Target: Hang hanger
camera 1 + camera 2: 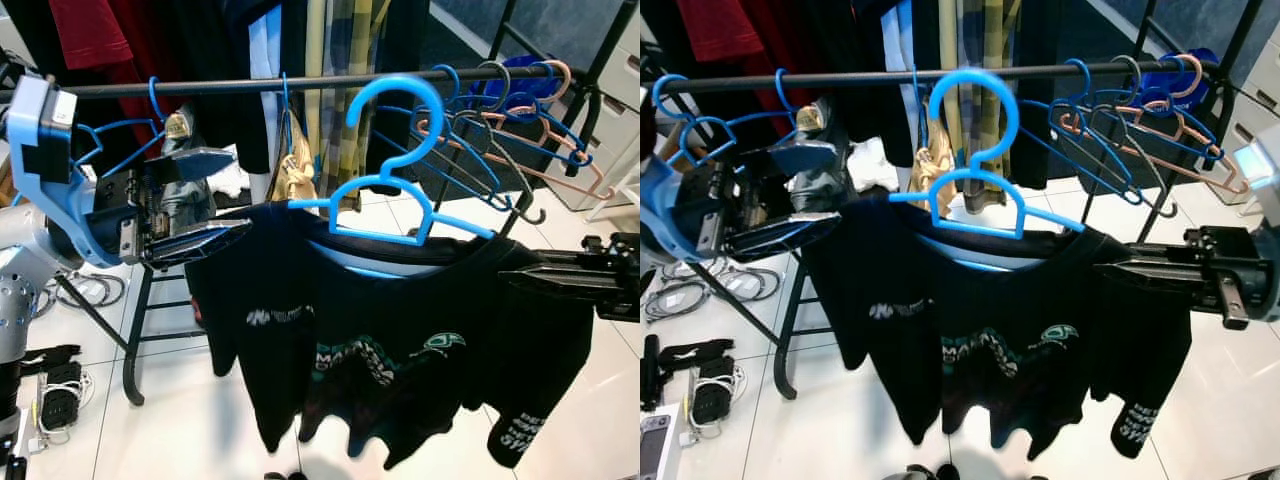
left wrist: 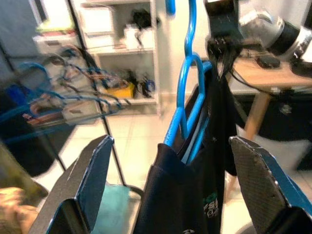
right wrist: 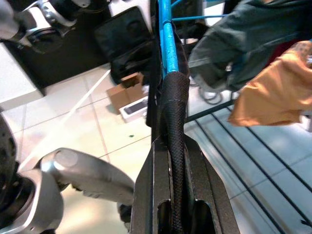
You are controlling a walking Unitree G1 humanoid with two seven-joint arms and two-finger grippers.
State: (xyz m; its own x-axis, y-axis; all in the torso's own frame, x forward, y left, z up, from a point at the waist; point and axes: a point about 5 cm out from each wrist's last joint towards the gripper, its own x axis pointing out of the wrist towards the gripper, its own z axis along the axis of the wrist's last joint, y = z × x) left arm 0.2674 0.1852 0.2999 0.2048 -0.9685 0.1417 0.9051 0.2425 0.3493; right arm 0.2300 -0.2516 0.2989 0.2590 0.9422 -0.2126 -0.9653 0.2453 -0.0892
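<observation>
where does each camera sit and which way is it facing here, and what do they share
Left and right eye views: on the head, looking forward and down at the rail, the blue hanger carrying a black t-shirt, with both arms in view.
Left wrist view: along the open left gripper toward the hanger and the right arm.
Right wrist view: along the right gripper, shut on the t-shirt's edge.
Shared: the hanger and t-shirt appear in all views.

Hanger [image 1: 385, 170]: bright blue plastic.
T-shirt [image 1: 390, 340]: black, printed with white and teal lettering.
Rail [image 1: 300, 83]: black.
Empty hangers [image 1: 500, 130]: blue, grey and pale pink.
Hung garments [image 1: 90, 35]: red, black, and a yellow-grey plaid [image 1: 350, 80].
Floor [image 1: 180, 420]: white tile.
</observation>
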